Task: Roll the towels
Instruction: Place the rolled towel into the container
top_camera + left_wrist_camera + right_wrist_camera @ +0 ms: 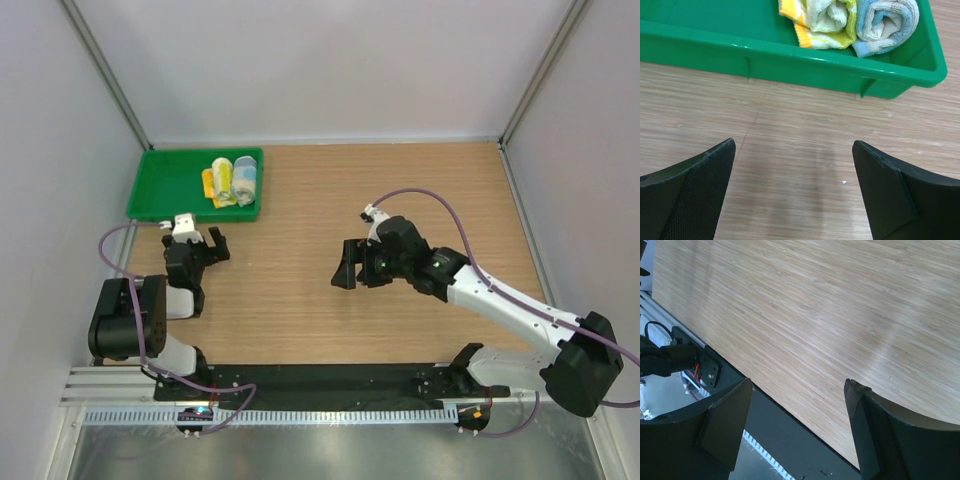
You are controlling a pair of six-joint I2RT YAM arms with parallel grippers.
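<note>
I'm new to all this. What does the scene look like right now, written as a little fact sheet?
surface: wooden table
container: green tray, far left corner of the table
yellow-green towel: rolled, lying in the tray
blue towel: rolled, in the tray, touching the other roll
left gripper: open, empty, just short of the tray
right gripper: open, empty, over bare wood
rolling left to do: none visible

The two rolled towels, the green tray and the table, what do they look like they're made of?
Yellow-green towel and blue towel: soft terry cloth, probably cotton, judging by the fuzzy looped pile. Green tray: moulded plastic, glossy, with highlights along its rim. Table: wood or wood-look laminate, matte, fine grain lines.
</note>
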